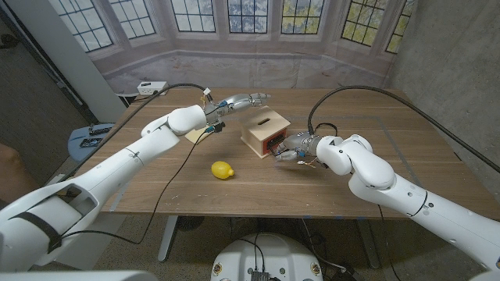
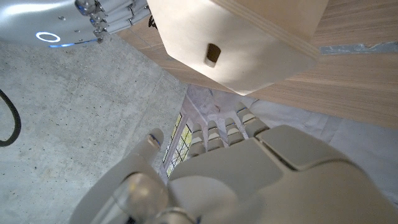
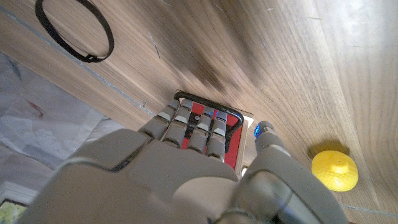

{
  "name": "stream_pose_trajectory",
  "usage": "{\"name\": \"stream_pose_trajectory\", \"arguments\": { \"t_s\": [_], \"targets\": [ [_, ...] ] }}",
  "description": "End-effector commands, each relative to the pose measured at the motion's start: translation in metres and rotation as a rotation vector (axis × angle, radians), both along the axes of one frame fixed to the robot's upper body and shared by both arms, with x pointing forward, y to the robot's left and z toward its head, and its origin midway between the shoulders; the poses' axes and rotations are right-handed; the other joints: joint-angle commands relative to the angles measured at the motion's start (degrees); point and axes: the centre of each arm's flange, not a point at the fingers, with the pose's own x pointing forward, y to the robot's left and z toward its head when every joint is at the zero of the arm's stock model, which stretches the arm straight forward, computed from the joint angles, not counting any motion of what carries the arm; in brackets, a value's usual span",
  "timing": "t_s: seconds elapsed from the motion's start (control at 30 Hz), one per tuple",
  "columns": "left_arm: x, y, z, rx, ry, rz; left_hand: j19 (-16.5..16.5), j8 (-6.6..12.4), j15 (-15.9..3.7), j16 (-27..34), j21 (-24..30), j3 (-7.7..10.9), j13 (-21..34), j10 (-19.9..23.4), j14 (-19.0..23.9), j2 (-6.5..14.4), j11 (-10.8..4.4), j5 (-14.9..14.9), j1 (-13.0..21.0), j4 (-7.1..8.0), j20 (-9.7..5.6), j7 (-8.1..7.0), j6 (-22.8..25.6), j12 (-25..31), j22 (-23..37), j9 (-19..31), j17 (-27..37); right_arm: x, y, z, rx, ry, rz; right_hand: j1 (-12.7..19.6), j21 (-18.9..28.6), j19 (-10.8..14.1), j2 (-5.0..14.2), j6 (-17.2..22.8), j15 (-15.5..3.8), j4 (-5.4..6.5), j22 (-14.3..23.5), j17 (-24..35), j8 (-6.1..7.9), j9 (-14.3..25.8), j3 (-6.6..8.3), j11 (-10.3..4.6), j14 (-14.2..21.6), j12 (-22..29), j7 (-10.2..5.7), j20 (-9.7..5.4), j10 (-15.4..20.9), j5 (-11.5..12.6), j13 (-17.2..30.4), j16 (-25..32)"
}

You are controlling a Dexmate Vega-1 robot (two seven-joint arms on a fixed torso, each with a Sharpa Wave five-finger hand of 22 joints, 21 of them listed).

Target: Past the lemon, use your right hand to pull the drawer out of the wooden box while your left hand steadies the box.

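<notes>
The wooden table [image 1: 367, 168] carries the wooden box [image 1: 264, 129] near its middle, with the lemon [image 1: 223, 170] lying nearer the robot, well apart from the box and off to the thumb side of the right hand [image 1: 291, 147].

The step in hand looks like getting hold of the drawer [image 3: 211, 132], whose red front with a dark handle frame shows in the right wrist view directly at the fingertips. To do it well, the fingers should hook behind that handle before any pull, and the pull should run straight back along the drawer's line, slowly, so the light box does not slide or tip. The box needs weight on it first: the left hand [image 1: 241, 101] hovers beyond and above the box, not touching it, so I judge it should come down onto the slotted top before the right hand draws.

The right arm comes in from the near right with its forearm bent inward, the hand at the box's front face. Its fingers [image 3: 186, 124] lie side by side, pressed together and extended against the drawer front; whether they have caught the handle I cannot tell. The left arm stretches long across the table, its fingers held out fairly straight and close together, holding nothing.
</notes>
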Motion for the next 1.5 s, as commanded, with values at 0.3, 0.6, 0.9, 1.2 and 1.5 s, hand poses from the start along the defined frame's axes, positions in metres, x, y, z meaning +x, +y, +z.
{"name": "stream_pose_trajectory", "arguments": {
  "t_s": [0.3,0.6,0.9,1.2,1.5],
  "targets": [
    [-0.002,-0.002,0.002,0.088,-0.016,0.029,0.3,-0.06,0.12,0.53,-0.09,0.29,0.09,1.11,0.94,-0.05,-0.44,0.26,-0.57,0.34,-0.13,-0.22,-0.03,0.34,0.12,0.12,0.15,-0.002,0.002,0.0,-0.041,0.02,-0.006,-0.83,0.22,0.12,0.19,0.25,-6.14,0.27,0.13,0.21,-0.05,0.09,0.36,0.46,0.15,-0.07,0.57,-2.19,0.48,0.28,0.0,-0.36],
    [-0.004,-0.002,0.003,0.129,-0.018,0.046,0.34,0.07,-0.43,0.69,-0.11,0.19,0.07,1.86,1.71,-0.2,-0.53,0.27,-0.92,0.74,-0.22,-0.27,0.44,0.49,0.12,0.13,0.18,0.0,0.002,0.004,-0.05,0.021,-0.005,-0.96,0.22,0.13,0.19,0.21,-6.13,0.31,0.13,0.22,-0.07,0.09,0.44,0.13,0.16,-0.17,0.59,-2.25,0.29,0.3,0.0,-0.47],
    [-0.007,-0.008,0.005,0.226,-0.03,0.087,0.54,0.6,-1.14,1.11,-0.11,-0.03,0.02,4.29,4.05,-0.45,-0.75,0.36,-1.7,1.63,-0.44,-0.5,2.49,1.06,0.1,0.13,0.19,0.0,0.002,0.008,-0.05,0.015,0.002,-1.01,0.25,0.24,0.18,0.2,-6.07,0.3,0.12,0.21,-0.08,0.1,0.52,0.19,0.16,-0.14,0.59,-2.4,0.41,0.33,0.0,-0.57],
    [-0.008,-0.007,0.009,0.267,-0.047,0.107,0.23,0.69,-1.22,1.02,-0.26,-0.23,0.0,4.45,4.27,-0.64,-0.77,0.38,-2.12,2.02,-0.61,-0.79,3.06,0.97,0.1,0.14,0.21,0.002,0.002,0.011,-0.044,0.013,0.004,-1.03,0.27,0.34,0.16,0.2,-6.01,0.25,0.12,0.19,-0.08,0.1,0.64,0.19,0.24,-0.18,0.63,-2.55,0.37,0.38,0.01,-0.67],
    [-0.005,-0.005,0.008,0.294,-0.033,0.117,0.23,0.69,-1.61,1.06,-0.28,-0.42,-0.04,5.22,5.11,-0.81,-0.88,0.44,-2.63,2.47,-0.62,-0.93,3.68,1.03,0.09,0.13,0.19,0.005,0.004,0.015,-0.049,0.012,0.005,-1.04,0.26,0.37,0.09,0.11,-5.98,0.18,0.12,0.16,-0.12,0.09,0.74,0.06,0.14,-0.21,0.51,-2.56,0.34,0.43,0.01,-0.81]
  ]
}}
